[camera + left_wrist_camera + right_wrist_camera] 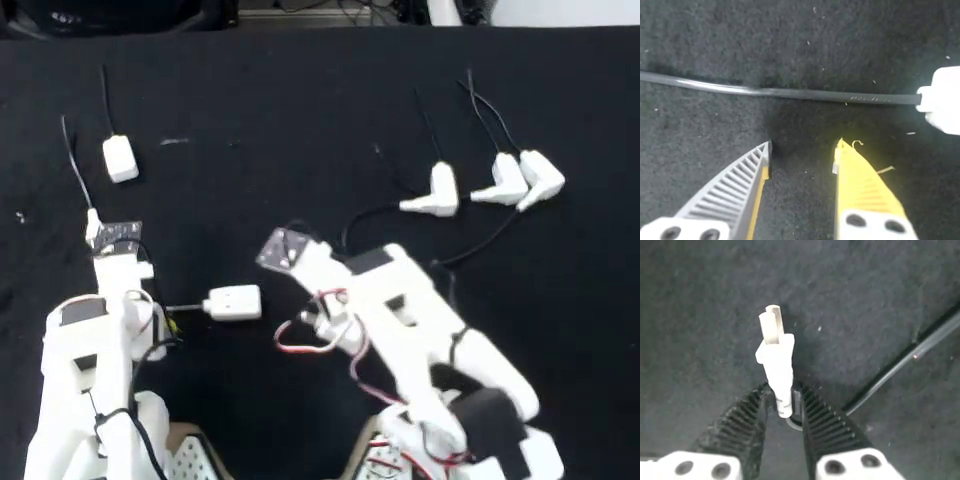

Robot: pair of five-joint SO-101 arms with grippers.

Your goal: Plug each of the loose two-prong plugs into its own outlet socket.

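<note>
both arms bend forward, left tool [803, 145] gaping downward, right tool [781, 389] clamped on a plug [776, 357].

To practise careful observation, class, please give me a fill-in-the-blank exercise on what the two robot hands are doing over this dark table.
1. The right hand is shut on a white plastic plug with ____ prongs.
2. The left hand is ____, with nothing between its fingers.
3. A thin cable coloured ____ lies just past the left hand's fingertips.

Missing words: two; open; black.
</note>
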